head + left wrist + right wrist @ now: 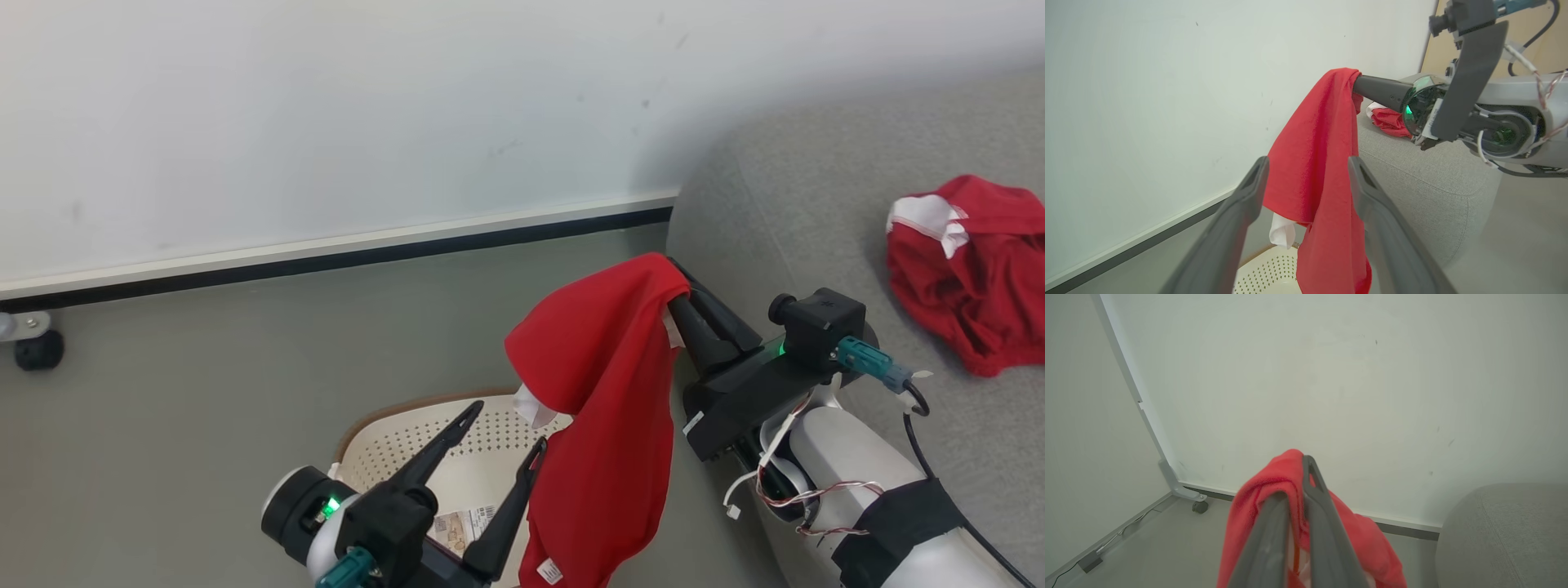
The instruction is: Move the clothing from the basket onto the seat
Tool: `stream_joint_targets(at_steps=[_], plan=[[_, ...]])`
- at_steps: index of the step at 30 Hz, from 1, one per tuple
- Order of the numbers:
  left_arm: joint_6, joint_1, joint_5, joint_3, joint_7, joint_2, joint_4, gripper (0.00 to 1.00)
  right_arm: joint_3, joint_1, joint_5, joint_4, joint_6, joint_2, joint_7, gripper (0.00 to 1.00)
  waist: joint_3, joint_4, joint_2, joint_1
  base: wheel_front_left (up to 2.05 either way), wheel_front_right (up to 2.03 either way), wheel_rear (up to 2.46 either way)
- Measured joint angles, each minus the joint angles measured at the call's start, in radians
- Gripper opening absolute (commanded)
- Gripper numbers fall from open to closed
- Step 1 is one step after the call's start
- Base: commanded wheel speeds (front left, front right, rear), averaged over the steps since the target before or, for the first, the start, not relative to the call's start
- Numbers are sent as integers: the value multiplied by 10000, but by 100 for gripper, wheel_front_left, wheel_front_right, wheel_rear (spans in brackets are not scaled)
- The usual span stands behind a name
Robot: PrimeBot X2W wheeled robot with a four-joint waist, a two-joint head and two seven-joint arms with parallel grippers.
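A red garment (600, 408) with a bit of white trim hangs in the air above the basket (384, 441), draped over the tips of my right gripper (682, 286), which is shut on it. The same red garment (1265, 490) wraps my right fingers (1318, 522) in the right wrist view. My left gripper (508, 425) stands open over the basket, just left of the hanging red garment (1314, 171), holding nothing. Another red garment (976, 269) with white trim lies on the grey seat (800, 212) at the right. The basket's bottom shows a barcode label (465, 523).
A white wall panel (326, 122) with a dark base strip runs behind the basket. Its caster wheel (37, 347) stands on the grey floor (204, 367) at far left. The seat's rounded side (1425, 192) is close to the right of the basket.
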Motion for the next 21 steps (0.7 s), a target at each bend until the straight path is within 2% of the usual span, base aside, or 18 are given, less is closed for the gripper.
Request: stream_joint_targets(at_steps=[21], plan=[[-251, 152, 182, -309, 267, 276, -543, 100, -803, -407, -19, -516, -255, -320, -2, 0, 643, -1694, 0, 0, 0, 0, 0]])
